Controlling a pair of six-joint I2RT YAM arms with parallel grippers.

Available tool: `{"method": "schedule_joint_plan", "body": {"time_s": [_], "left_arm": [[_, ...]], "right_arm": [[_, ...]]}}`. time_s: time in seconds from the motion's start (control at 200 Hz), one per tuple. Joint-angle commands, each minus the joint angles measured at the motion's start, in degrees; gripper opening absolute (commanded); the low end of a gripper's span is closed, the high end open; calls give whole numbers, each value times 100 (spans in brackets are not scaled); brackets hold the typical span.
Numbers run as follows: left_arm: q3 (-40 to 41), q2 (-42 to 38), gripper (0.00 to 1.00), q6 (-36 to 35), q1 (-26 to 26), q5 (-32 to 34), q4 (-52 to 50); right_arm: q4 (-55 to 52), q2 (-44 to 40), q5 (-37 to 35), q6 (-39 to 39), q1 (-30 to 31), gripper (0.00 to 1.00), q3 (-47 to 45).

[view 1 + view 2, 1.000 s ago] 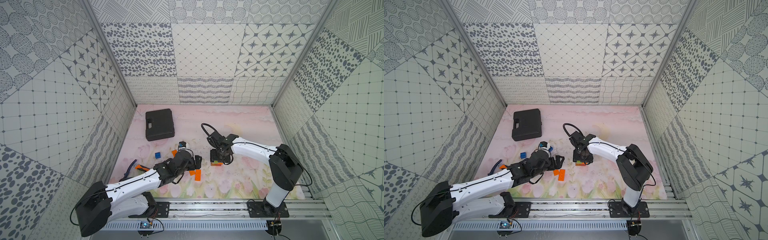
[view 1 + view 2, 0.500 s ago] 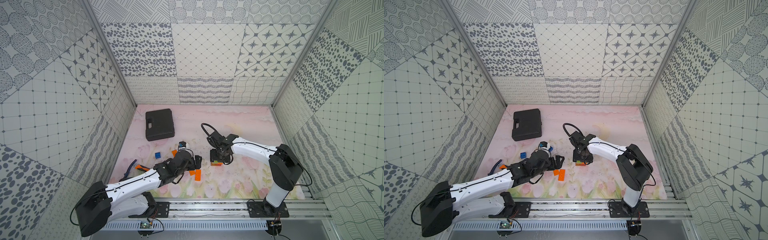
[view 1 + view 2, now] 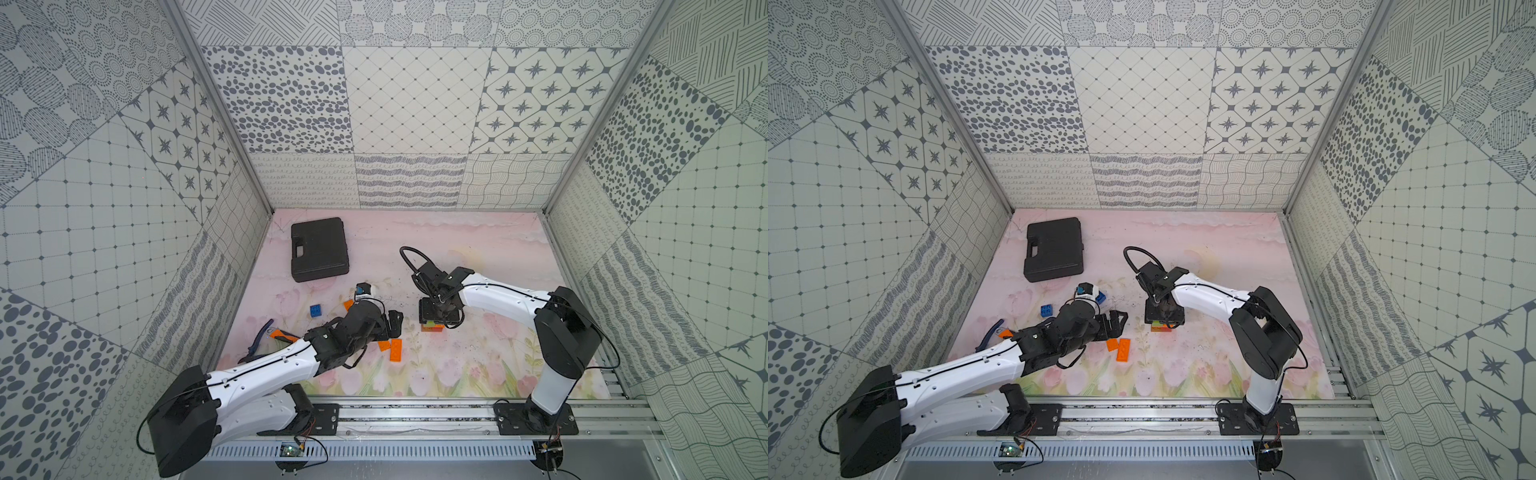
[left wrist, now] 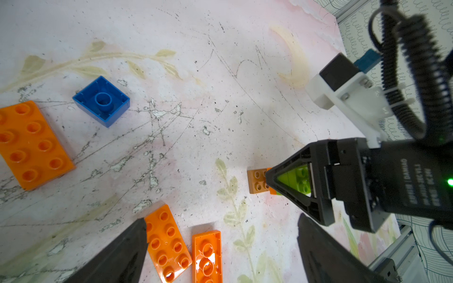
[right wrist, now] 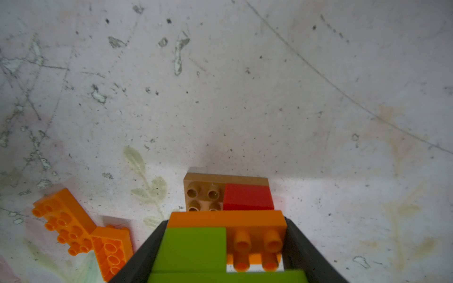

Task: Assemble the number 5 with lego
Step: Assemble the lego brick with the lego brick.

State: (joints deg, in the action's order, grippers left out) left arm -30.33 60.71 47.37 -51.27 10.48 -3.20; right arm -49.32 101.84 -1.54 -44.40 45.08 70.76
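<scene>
My right gripper (image 5: 225,245) is shut on a joined lego stack (image 3: 432,326): a green brick (image 5: 193,247) on an orange oblong (image 5: 228,218), with a red square (image 5: 247,197) and a brown brick (image 5: 201,193) beyond. The stack rests on the mat, and its jaws press the orange oblong's two ends. My left gripper (image 4: 221,218) stands open well above the mat with nothing between its fingers. Two loose orange oblongs (image 4: 166,242) lie by one finger, one of them upside down (image 4: 207,254). A blue square (image 4: 101,101) lies upside down farther off, near a big orange brick (image 4: 29,144).
A black case (image 3: 319,249) lies at the back left of the mat. An orange-handled wrench (image 3: 282,334) lies under my left arm near the left wall. Another blue square (image 3: 1047,311) sits left of my left wrist. The two grippers are close together mid-mat.
</scene>
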Motion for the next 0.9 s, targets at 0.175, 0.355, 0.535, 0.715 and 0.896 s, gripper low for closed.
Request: {"method": "schedule_joint_plan", "body": {"time_s": [0.175,0.355,0.535,0.715,0.896], "left_arm": [[30,-52,99,-10,68,48,105],[33,-62,99,-5,65,51,106],[15,-59,99,-16,68,48,83],[5,-59,99,-19,72,36,88],[9,-72,99,-29,72,33,72]], "right_arm": [[-93,324,-137,-11,57,61,157],[-95,423,-110,-15,84,61,148],[-15,460,-62,-42,83,61,123],[54,426,24,-73,84,61,135],[-131,446,-179,-104,85,61,171]]}}
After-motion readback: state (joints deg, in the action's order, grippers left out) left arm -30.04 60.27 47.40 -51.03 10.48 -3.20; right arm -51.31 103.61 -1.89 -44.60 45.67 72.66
